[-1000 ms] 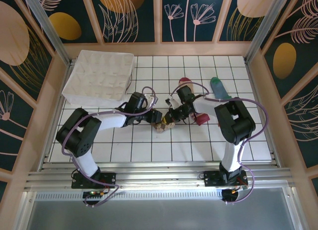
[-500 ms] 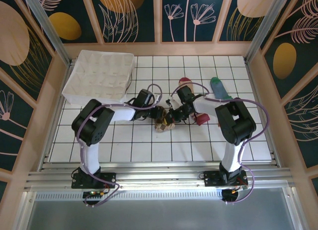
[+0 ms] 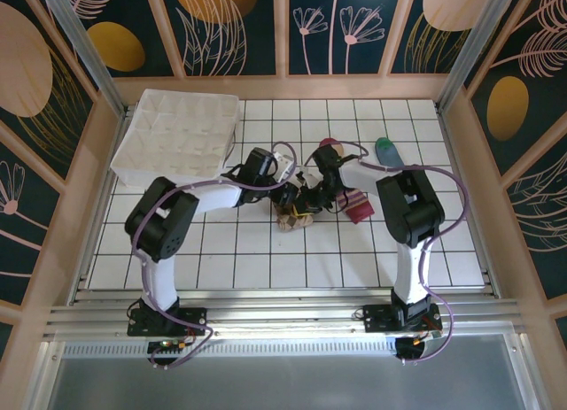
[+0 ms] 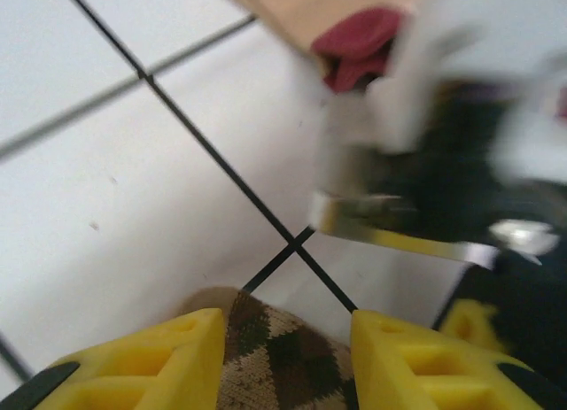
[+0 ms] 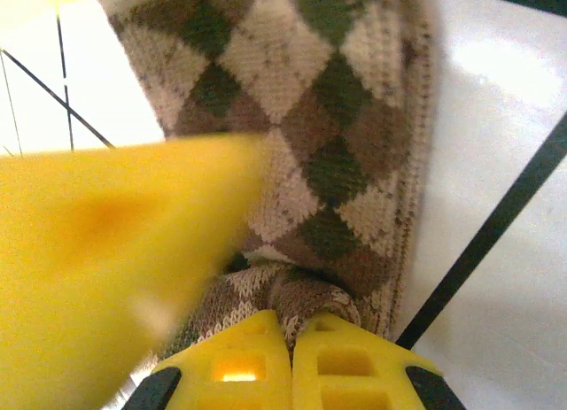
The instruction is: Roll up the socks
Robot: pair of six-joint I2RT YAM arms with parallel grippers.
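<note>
Having been brought to the tan-and-brown diamond-patterned knitted sock [image 5: 328,162], the left fingers [image 4: 159,357] are spread around it; it is pinched by the right fingers [image 5: 341,366], so rolling looks started.

Enclosure and fittings, seen from overhead.
White table [image 3: 239,259] ruled with a black grid, each line crossing at right angles. White compartment tray [image 3: 182,137] sits at the far-left corner, skewed to the grid, its near edge overhanging several squares. Pale wooden frame [image 3: 283,87] borders the table. Dark wall panels [image 3: 337,29] behind carry line-drawn flowers and orange ovals. Aluminium rail [image 3: 283,321] runs along the near edge.
</note>
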